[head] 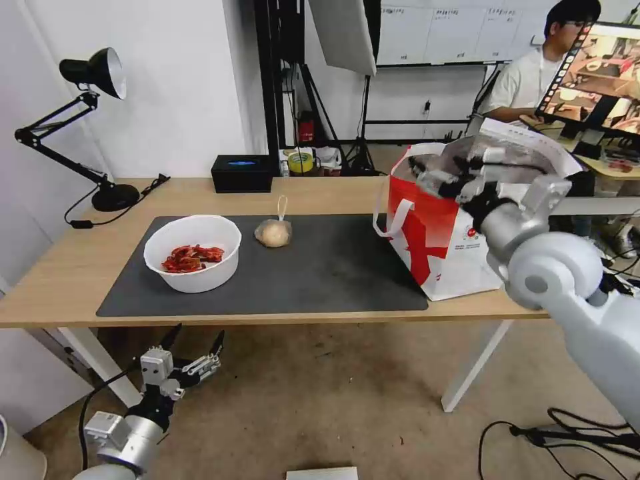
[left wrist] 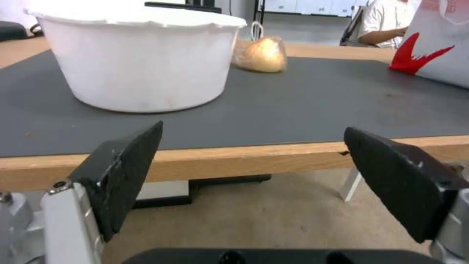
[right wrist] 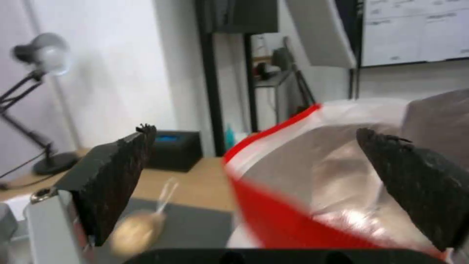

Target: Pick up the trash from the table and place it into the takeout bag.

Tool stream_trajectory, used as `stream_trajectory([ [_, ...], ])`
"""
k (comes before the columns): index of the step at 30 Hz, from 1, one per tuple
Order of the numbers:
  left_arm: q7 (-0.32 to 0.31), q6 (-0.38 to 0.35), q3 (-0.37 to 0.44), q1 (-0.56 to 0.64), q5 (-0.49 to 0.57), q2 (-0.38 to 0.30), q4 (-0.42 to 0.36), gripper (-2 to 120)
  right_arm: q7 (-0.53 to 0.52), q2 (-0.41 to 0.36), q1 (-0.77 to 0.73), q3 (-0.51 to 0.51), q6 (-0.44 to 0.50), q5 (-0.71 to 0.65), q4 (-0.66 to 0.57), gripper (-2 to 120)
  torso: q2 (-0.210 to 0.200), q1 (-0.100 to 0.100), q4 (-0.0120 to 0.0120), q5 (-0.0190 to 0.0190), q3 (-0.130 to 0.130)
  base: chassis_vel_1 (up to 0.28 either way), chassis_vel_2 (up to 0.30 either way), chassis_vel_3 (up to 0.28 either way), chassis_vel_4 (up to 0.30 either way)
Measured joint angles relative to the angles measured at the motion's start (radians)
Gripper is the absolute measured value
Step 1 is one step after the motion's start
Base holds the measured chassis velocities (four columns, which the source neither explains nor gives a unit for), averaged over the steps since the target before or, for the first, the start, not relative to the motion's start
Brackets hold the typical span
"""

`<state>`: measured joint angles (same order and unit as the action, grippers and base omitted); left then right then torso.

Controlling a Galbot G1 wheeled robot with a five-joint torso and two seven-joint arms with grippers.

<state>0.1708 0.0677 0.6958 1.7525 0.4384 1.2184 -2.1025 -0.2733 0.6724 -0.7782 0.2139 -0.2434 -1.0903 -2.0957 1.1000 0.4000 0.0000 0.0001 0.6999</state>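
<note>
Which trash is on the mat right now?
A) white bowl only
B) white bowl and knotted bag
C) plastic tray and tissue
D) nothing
B: the white bowl with red scraps and the knotted bag both sit on the mat, apart from each other, left of the takeout bag.

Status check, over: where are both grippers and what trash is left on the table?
Right gripper open over takeout bag mouth. Left gripper open, low below table edge. White bowl, knotted bag left on mat. Nothing in the way.
</note>
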Motion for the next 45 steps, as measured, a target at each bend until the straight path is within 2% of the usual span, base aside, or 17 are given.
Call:
stream_trajectory([
  [5, 0.000, 0.000, 0.001, 0.000, -0.001, 0.000, 0.000, 100, 0.018, -0.034, -0.168, 0.059, 0.029, 0.064, -0.124, 100, 0.000, 0.000, -0.0001, -0.0003, 0.000, 0.000, 0.000, 0.000, 0.000],
  [10, 0.000, 0.000, 0.001, -0.002, -0.001, 0.002, -0.001, 100, 0.014, -0.033, -0.262, 0.080, 0.047, 0.132, -0.174, 100, 0.000, 0.000, 0.0000, -0.0004, 0.000, 0.000, 0.000, 0.000, 0.000],
  [14, 0.000, 0.001, 0.000, -0.001, -0.005, 0.009, -0.002, 100, -0.014, -0.001, -0.369, 0.084, 0.077, 0.217, -0.198, 100, 0.000, 0.000, 0.0000, -0.0003, 0.000, 0.000, 0.000, 0.000, 0.000],
  [18, 0.002, 0.005, -0.005, 0.004, -0.015, 0.019, -0.002, 100, -0.052, 0.063, -0.494, 0.079, 0.149, 0.330, -0.189, 100, 0.000, 0.000, -0.0001, -0.0001, 0.000, 0.000, 0.000, 0.000, 0.000],
  [22, 0.002, 0.006, -0.005, 0.005, -0.016, 0.019, -0.002, 100, -0.068, 0.100, -0.554, 0.065, 0.185, 0.393, -0.166, 100, 0.000, 0.000, 0.0001, -0.0003, 0.000, 0.000, 0.000, 0.000, 0.000],
  [33, 0.007, 0.009, -0.004, 0.007, -0.017, 0.019, 0.007, 100, -0.107, 0.189, -0.647, -0.004, 0.272, 0.539, -0.052, 100, 0.000, 0.000, 0.0000, -0.0001, 0.000, 0.000, 0.000, 0.000, 0.000],
  [45, 0.022, 0.016, -0.004, -0.002, -0.017, 0.012, 0.031, 100, -0.142, 0.214, -0.650, -0.043, 0.273, 0.576, -0.017, 100, 0.000, 0.000, 0.0001, -0.0002, 0.000, 0.000, 0.000, 0.000, 0.000],
])
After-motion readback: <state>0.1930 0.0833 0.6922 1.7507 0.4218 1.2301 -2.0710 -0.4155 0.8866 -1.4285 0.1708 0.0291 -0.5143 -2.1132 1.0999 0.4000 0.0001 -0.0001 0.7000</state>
